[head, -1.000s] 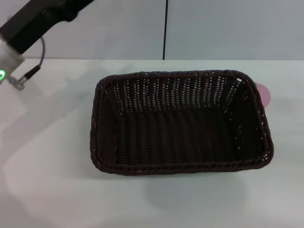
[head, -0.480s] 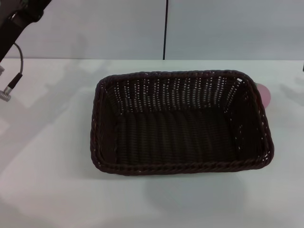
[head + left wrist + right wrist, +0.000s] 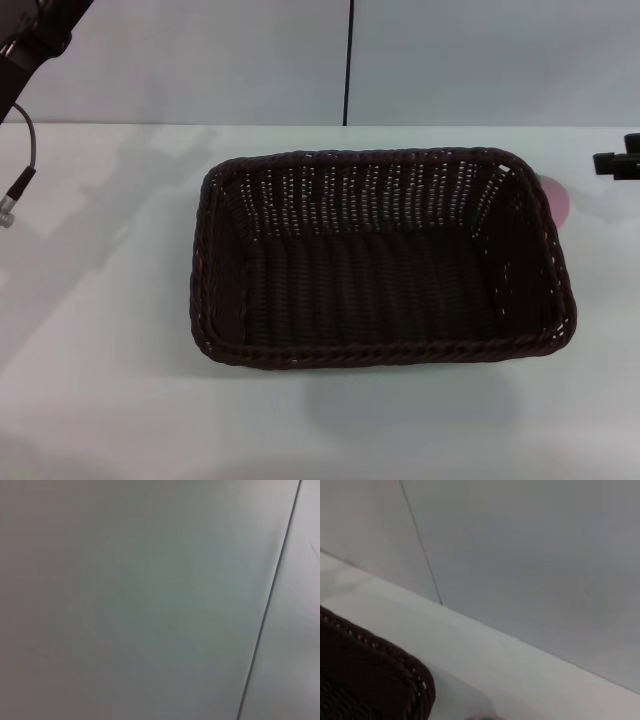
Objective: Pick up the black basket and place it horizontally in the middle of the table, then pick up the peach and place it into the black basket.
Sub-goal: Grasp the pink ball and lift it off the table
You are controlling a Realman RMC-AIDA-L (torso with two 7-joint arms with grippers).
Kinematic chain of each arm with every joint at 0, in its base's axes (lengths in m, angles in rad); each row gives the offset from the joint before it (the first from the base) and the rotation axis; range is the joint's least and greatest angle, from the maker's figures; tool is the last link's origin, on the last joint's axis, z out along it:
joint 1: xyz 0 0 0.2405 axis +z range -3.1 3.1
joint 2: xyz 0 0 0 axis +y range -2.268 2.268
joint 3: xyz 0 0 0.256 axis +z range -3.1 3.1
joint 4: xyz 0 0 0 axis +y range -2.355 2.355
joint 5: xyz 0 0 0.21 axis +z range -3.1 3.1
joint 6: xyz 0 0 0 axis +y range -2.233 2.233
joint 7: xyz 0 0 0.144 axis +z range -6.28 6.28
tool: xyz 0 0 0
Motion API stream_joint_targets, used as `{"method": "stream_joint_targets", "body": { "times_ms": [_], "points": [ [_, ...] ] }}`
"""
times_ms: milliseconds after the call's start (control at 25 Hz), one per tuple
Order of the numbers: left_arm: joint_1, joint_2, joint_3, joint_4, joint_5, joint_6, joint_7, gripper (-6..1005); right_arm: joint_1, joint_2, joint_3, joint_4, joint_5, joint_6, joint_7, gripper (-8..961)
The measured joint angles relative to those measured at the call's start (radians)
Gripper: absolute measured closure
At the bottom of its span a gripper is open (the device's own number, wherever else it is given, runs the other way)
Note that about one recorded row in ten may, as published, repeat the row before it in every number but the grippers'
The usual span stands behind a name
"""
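Black basket (image 3: 380, 258) sits centre frame in head view, long side running left–right on the table (image 3: 100, 380), empty inside. Looks already laid horizontal approx mid-table, so basket step judged done; peach step next.

Peach (image 3: 556, 198) only a pink sliver at centre-right of head view, tucked just behind basket's far right corner, touching or nearly so; can't tell which. Bottom edge of right wrist view shows a thin pink/green trace of it beside the basket corner (image 3: 375, 680).

Right gripper (image 3: 618, 163) pokes in at right edge, upper half of frame, near peach but apart from it. Fingers: can't tell whether spread or closed, too little showing. Left arm up in upper-left corner, away from work; gripper itself out of frame, wrist cam sees only wall.

Handling, as judgement: peach prob light, smooth, round, so may roll or slip. Best taken from above, across widest part, w/ clearance from the braided rim. Basket stiff, light, unlikely to shift much.
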Motion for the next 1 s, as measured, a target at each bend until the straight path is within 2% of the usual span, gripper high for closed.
{"method": "stream_joint_targets", "body": {
  "times_ms": [320,560,640,680,720,880,1000],
  "points": [
    [0.011,-0.001,0.0,-0.02,-0.001,0.016,0.011,155,0.048,0.001,-0.139,0.0,-0.071,0.0,0.055,440],
    [0.015,-0.002,0.0,-0.034,-0.002,0.03,0.024,157,0.065,0.006,-0.193,0.008,-0.09,0.005,0.077,443],
    [0.016,-0.002,0.0,-0.035,-0.002,0.032,0.024,157,0.074,0.019,-0.198,0.011,-0.096,0.003,0.078,443],
    [0.016,-0.002,0.0,-0.035,-0.002,0.032,0.024,157,0.074,0.019,-0.198,0.011,-0.096,0.003,0.078,444],
    [0.017,-0.002,0.0,-0.036,-0.002,0.033,0.024,158,0.079,0.032,-0.199,0.013,-0.11,0.003,0.078,444],
    [0.021,-0.002,0.0,-0.038,-0.002,0.034,0.024,159,0.091,0.047,-0.199,0.025,-0.144,0.014,0.08,445],
    [0.023,-0.002,0.0,-0.039,-0.002,0.035,0.024,159,0.105,0.049,-0.199,0.066,-0.178,0.03,0.083,447]
  ]
}}
